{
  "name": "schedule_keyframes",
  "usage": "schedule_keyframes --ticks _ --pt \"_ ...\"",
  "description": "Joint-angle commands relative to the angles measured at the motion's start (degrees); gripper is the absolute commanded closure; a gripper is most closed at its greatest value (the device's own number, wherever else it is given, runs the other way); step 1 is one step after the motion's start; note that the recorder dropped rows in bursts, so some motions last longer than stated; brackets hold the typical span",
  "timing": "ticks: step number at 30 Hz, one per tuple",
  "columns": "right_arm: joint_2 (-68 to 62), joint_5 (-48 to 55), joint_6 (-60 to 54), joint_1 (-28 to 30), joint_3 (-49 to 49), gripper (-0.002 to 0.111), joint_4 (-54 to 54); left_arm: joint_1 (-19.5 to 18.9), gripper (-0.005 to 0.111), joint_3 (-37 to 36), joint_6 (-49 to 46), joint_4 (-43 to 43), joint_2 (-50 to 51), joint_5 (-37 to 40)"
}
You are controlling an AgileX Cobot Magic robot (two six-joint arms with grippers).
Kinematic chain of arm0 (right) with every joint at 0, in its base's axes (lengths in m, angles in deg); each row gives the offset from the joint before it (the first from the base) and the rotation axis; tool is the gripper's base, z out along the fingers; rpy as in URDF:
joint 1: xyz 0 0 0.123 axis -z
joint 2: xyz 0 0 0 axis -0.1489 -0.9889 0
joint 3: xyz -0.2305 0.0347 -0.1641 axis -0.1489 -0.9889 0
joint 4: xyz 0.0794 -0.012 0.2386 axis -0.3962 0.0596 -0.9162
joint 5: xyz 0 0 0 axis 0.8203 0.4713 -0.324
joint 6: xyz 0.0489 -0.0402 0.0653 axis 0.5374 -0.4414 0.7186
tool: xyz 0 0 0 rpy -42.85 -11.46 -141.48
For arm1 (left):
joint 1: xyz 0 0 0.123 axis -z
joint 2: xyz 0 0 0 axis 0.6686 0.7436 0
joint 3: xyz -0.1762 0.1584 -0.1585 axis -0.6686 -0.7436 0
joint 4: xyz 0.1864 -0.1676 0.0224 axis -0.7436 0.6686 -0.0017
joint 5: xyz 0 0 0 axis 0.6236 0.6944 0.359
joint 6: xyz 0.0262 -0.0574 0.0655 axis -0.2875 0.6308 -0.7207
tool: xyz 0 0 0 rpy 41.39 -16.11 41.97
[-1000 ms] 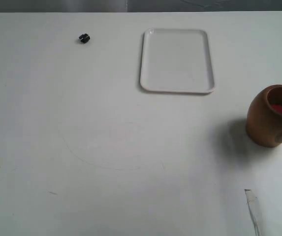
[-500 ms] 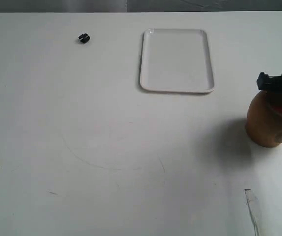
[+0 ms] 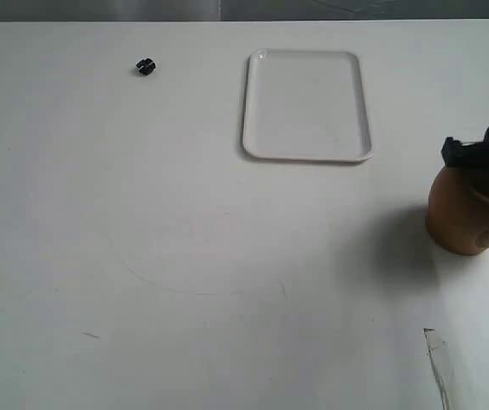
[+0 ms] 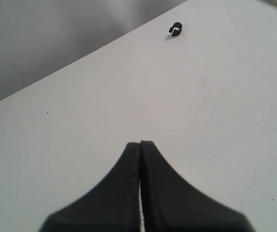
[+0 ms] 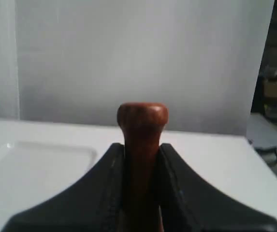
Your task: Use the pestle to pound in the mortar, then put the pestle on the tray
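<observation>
Pestle upright, pinched between the fingers of my right gripper, its rounded end poking above them. It sits right over the mortar at the right edge of the exterior frame, lower end hidden. Pounding looks under way or about to start; I can't tell which. Tray, upper centre, holds nothing, so placing is not yet done. Left gripper pressed together, empty, over the table.
</observation>
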Motion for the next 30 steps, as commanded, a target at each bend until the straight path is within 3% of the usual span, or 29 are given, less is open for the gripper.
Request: schedule_keyframes --ticks 1,8,24,27,30 --pt "12.8 -0.5 -3.0 0.4 0.1 0.108 0.7 0.4 0.107 0.0 0.5 0.4 -0.1 -0.2" --pt "18.1 4.3 -4.4 0.4 0.1 0.108 -0.7 0.4 0.107 0.0 0.5 0.4 -0.1 -0.2" --pt "-9.2 -0.5 4.4 0.4 0.1 0.108 -0.2 0.4 0.107 0.0 0.5 0.4 -0.1 -0.2" --pt "-6.8 -0.5 2.6 0.4 0.4 0.108 0.5 0.4 0.107 0.0 0.5 0.4 -0.1 -0.2" --pt "6.7 -0.5 -2.7 0.4 -1.0 0.108 1.5 0.4 0.107 0.0 0.5 0.4 -0.1 -0.2"
